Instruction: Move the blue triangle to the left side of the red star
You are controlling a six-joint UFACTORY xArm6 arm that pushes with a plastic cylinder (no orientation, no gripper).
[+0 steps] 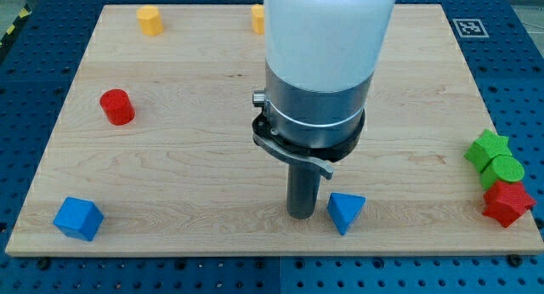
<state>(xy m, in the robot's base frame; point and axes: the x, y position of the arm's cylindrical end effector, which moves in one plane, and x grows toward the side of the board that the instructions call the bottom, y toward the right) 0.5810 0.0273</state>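
The blue triangle (pixel 346 212) lies near the board's bottom edge, right of centre. My tip (pixel 300 215) rests on the board just left of it, a small gap between them. The red star (pixel 508 202) sits at the board's right edge near the bottom, far to the right of the triangle.
A green star (pixel 487 147) and a green cylinder (pixel 505 170) sit just above the red star. A blue cube (pixel 78 218) is at the bottom left, a red cylinder (pixel 117 107) at the left, a yellow block (pixel 150 20) at the top left, another yellow block (pixel 257 18) partly hidden behind the arm.
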